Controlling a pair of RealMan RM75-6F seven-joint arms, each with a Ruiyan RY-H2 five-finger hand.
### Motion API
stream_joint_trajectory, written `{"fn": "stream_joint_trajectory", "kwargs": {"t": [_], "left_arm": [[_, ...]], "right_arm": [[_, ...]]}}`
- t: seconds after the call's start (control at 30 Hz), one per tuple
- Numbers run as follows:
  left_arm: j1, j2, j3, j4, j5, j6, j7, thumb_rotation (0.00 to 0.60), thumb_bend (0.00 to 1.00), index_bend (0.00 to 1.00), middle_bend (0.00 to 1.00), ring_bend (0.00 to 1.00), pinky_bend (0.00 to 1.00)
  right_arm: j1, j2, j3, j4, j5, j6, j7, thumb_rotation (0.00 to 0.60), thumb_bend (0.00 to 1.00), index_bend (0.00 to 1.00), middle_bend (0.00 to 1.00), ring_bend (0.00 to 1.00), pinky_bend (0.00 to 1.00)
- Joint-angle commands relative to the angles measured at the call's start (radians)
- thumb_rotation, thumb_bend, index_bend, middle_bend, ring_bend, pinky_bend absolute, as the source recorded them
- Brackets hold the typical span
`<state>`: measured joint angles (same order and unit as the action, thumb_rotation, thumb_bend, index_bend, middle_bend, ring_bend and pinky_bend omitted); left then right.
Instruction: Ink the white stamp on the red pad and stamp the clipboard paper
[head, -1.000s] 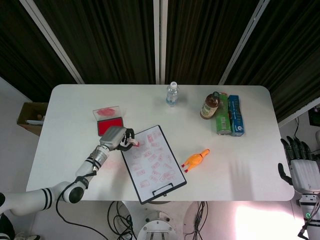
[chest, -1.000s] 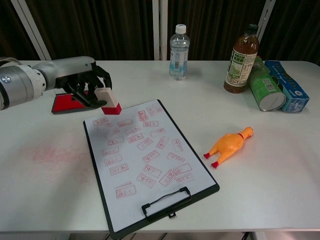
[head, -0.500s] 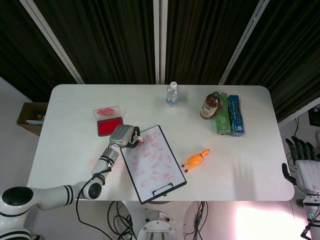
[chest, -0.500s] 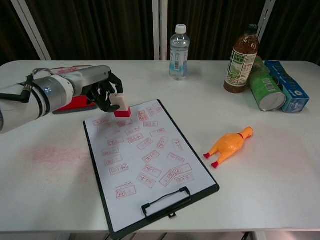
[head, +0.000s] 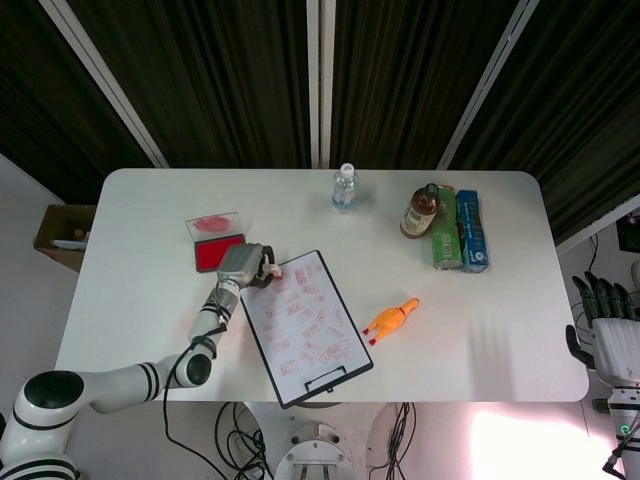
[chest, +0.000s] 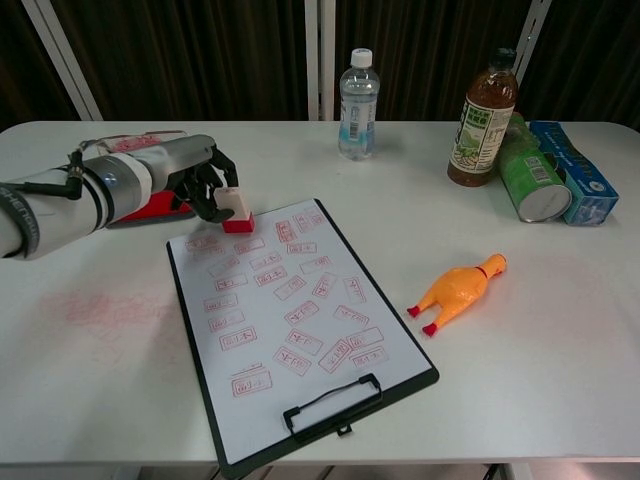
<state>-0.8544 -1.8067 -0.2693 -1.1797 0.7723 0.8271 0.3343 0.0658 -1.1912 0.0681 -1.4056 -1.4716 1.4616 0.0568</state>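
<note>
The white rectangular table (chest: 560, 400) carries everything, and the step in hand appears to be pressing a print onto the far corner of the paper. The black clipboard with its sheet of white paper (chest: 290, 320) lies tilted at the table's middle, clip toward the robot, already covered in many red prints, too many and too small to count surely. The robot's left hand (chest: 195, 185) pinches the white block stamp with a red base (chest: 234, 209) at the sheet's far left corner, the base looking to be on or just above the paper. To do this well, the stamp should probably come down flat, on a bare patch between the prints, be pressed straight without sliding, then lifted straight up so the mark does not smear. The red ink pad in its black tray (head: 214, 254) sits just behind that hand, near enough for re-inking. The right hand (head: 612, 345) holds nothing and hangs off the table's right edge, fingers straight and apart.

Counted: one table, one clipboard, one blue carton (chest: 575, 170), one green can lying on its side (chest: 528, 180), one brown bottle (chest: 482, 118) with a white-and-green label, one clear water bottle with a white cap (chest: 357, 95), one orange rubber chicken (chest: 458, 290), one ink pad, one stamp.
</note>
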Motion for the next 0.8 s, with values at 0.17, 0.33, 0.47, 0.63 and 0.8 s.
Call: {"fn": "stream_joint_trajectory", "kwargs": {"t": [0.17,0.33,0.47,0.63,0.8], "left_arm": [[-0.006,-0.008,0.004,0.018,0.005,-0.007,-0.002,0.6,0.42,0.66,0.68,0.6,0.73],[-0.006,-0.019,0.011,0.038,0.001,-0.016,-0.001,0.6,0.42,0.66,0.68,0.6,0.73],[-0.004,-0.031,0.018,0.058,0.001,-0.02,-0.003,0.6,0.42,0.66,0.69,0.6,0.73],[-0.002,-0.044,0.019,0.078,0.005,-0.023,-0.01,0.6,0.43,0.67,0.69,0.61,0.73],[-0.002,-0.052,0.02,0.088,0.013,-0.023,-0.01,0.6,0.44,0.67,0.69,0.61,0.73]], "right_arm": [[-0.001,-0.004,-0.002,0.005,-0.002,0.001,-0.002,0.6,0.42,0.0,0.0,0.0,0.0],[-0.001,-0.004,-0.001,0.007,0.001,0.0,-0.002,0.6,0.42,0.0,0.0,0.0,0.0],[0.0,-0.006,-0.002,0.01,0.001,-0.003,0.0,0.6,0.42,0.0,0.0,0.0,0.0],[0.001,-0.004,-0.008,0.016,0.001,-0.015,-0.013,0.6,0.42,0.0,0.0,0.0,0.0],[0.001,-0.01,-0.007,0.018,0.002,-0.015,-0.001,0.6,0.42,0.0,0.0,0.0,0.0]]}}
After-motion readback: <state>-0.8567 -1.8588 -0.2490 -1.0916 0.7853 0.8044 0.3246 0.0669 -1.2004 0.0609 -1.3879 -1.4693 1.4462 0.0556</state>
